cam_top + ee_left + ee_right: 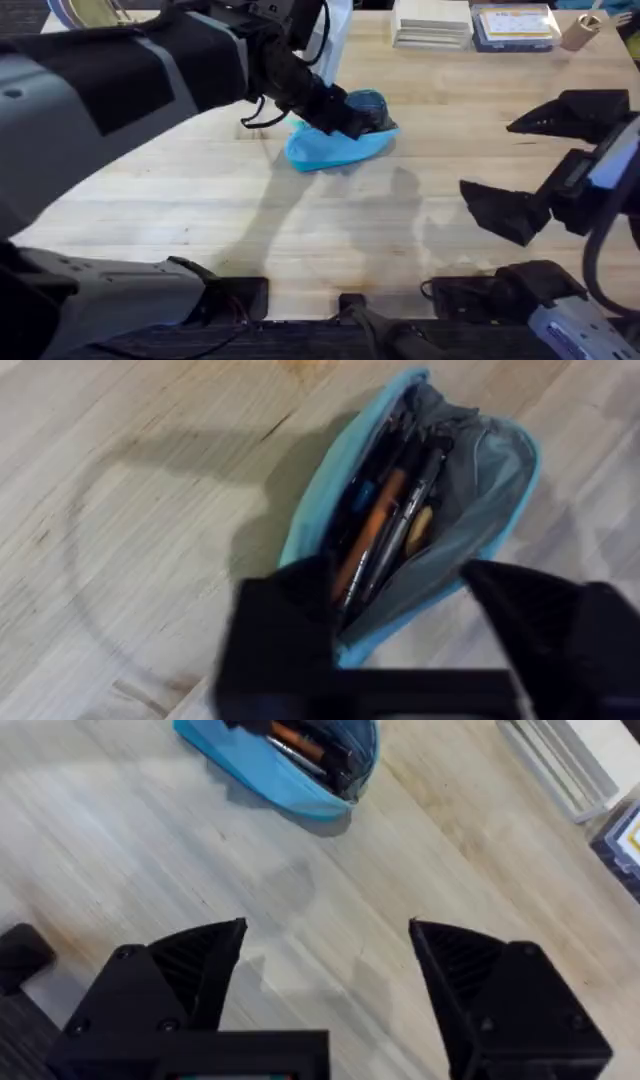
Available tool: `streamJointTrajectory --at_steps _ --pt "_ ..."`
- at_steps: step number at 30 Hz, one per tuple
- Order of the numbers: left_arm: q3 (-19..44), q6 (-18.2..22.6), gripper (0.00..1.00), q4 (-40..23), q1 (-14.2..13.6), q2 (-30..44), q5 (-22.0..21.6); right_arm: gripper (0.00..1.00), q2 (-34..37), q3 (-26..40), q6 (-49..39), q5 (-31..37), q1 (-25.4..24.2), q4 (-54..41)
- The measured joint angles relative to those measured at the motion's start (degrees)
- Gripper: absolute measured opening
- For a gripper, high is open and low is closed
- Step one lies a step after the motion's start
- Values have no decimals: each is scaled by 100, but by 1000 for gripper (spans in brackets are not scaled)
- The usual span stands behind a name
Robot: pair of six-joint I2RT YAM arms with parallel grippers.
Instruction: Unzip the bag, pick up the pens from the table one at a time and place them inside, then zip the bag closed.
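Now, zip-closing step judged in hand. Right gripper (515,170) being held near base, fingers spread wide, grasping nothing, well apart from pouch. Farther out, light blue pencil pouch (335,143) lying mid-table (200,210), mouth gaping, orange pen (372,525) and black pen (405,520) lying inside. Left gripper (400,625) hanging over pouch end, fingers released, straddling opening. Zipper pull not being made out; should be located before clenching, pouch end not being pinned by right gripper.
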Motion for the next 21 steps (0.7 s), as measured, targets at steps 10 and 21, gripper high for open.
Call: streamJointTrajectory --at_steps 10,21 --pt "0 -3 994 55 -15 0 22 997 0 0 0 0 0 -2" --pt "285 -2 995 284 -13 -202 -10 997 0 0 0 0 0 -1"
